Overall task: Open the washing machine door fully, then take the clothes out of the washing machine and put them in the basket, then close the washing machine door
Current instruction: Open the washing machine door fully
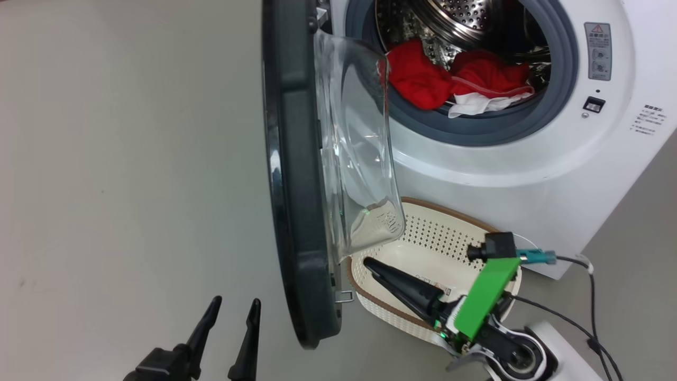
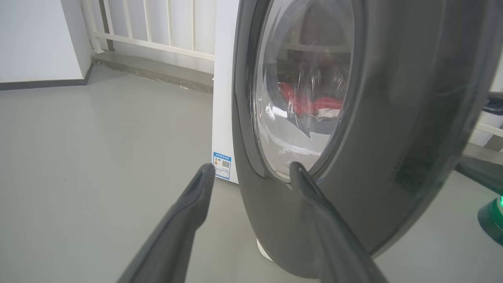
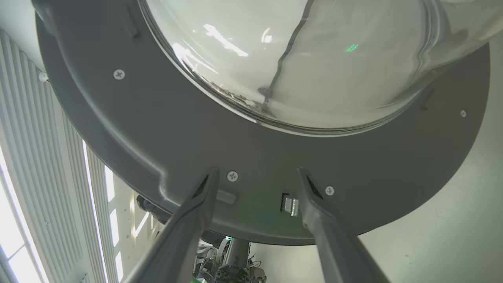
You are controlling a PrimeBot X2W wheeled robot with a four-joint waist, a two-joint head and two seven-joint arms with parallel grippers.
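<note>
The washing machine (image 1: 534, 159) stands at the upper right with its door (image 1: 296, 185) swung open, edge-on to me, the glass bowl facing the drum. The clothes lie at the drum's mouth: a red shirt (image 1: 418, 79) and a white cloth (image 1: 476, 103). On the floor below the door sits the basket (image 1: 449, 211). My right gripper (image 3: 257, 173) is open with nothing between its fingers, pointing at the door's inner face; one finger (image 1: 396, 286) reaches over the basket. On the door's outer side, my left gripper (image 1: 235, 307) stands open near the rim (image 2: 393, 118).
Grey floor (image 1: 132, 185) spreads to the left of the door. A black cable (image 1: 592, 296) trails from my right wrist near the machine's lower corner. The left wrist view has a white railing (image 2: 157, 27) and a low ledge behind the machine.
</note>
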